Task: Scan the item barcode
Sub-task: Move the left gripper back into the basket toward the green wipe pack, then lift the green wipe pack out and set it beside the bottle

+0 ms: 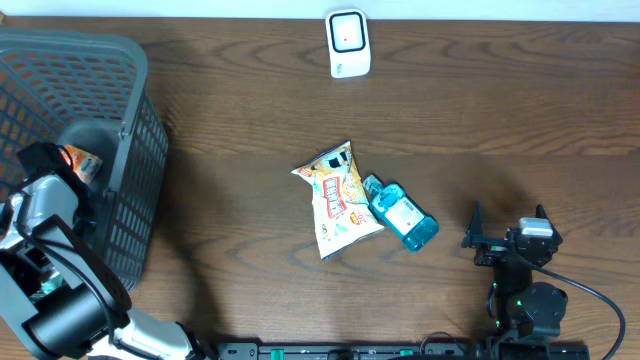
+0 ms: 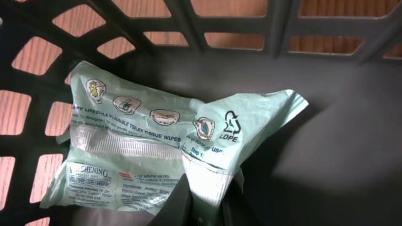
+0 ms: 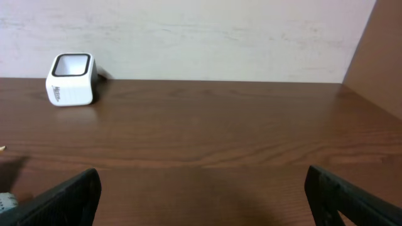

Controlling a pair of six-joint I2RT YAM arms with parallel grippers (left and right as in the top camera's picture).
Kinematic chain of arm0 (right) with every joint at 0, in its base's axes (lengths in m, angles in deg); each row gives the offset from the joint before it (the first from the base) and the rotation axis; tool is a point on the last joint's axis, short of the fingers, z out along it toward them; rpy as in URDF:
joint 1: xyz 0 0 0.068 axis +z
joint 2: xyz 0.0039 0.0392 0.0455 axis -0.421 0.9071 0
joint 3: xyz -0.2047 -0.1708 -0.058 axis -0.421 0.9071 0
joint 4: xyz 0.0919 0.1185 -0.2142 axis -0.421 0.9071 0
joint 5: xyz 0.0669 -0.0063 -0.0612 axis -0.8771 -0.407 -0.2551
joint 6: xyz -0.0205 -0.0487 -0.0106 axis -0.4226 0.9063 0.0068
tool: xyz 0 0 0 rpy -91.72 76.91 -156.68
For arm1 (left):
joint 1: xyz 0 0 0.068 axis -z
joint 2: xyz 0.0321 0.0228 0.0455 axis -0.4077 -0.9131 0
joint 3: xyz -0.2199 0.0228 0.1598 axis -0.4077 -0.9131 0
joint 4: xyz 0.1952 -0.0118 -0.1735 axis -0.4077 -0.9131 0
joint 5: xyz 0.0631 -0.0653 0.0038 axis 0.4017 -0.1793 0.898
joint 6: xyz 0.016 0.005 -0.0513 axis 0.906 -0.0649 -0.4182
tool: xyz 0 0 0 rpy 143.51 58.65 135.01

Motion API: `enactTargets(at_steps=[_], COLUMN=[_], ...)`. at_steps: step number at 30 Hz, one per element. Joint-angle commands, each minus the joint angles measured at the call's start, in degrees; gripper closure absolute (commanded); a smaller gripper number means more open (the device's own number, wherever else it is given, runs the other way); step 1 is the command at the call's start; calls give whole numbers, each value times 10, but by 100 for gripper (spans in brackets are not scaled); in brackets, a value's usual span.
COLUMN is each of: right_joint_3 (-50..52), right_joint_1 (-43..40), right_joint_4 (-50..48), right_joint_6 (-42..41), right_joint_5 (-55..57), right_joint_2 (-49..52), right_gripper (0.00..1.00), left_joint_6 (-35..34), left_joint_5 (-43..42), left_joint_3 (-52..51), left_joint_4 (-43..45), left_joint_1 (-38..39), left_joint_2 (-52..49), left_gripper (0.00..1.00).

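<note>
Left fingers (image 2: pixel 176 216) clenched on wipes pack (image 2: pixel 151 147) in basket (image 2: pixel 251 28), hidden overhead; right fingers (image 3: pixel 69 201) spread.

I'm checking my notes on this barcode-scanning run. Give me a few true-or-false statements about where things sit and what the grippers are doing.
1. The left gripper is shut on the pale green plastic pack of wipes inside the dark grey plastic basket. True.
2. The white box-shaped scanner lies in the basket. False: it stands on the brown wooden table, near its far edge.
3. The right gripper holds the blue plastic bottle. False: it is open and empty, away from the bottle.
4. The blue plastic bottle touches the printed snack bag. True.
</note>
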Motion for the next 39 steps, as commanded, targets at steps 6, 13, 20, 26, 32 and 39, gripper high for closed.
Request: enactTargets(at_steps=[6, 13, 20, 26, 32, 39], right_joint_3=[1, 1, 1, 1, 1, 1], right_joint_1=[-3, -3, -3, -3, -3, -3], right_joint_4=[1, 1, 2, 1, 1, 2], right_joint_6=[5, 5, 5, 5, 5, 5], right_joint_5=[-1, -1, -1, -1, -1, -1], right_joint_2=[0, 0, 0, 0, 0, 0], right_gripper=[1, 1, 1, 1, 1, 1], left_joint_6=[40, 45, 46, 97, 97, 113], left_joint_5=[-124, -137, -137, -137, -226, -457], left_joint_3=[14, 14, 14, 14, 14, 14], left_joint_4=[0, 24, 58, 123, 170, 183], left_joint_1=[9, 49, 103, 167, 246, 374], left_joint_2=[92, 227, 365, 488, 592, 592], left_gripper=[93, 93, 93, 93, 93, 93])
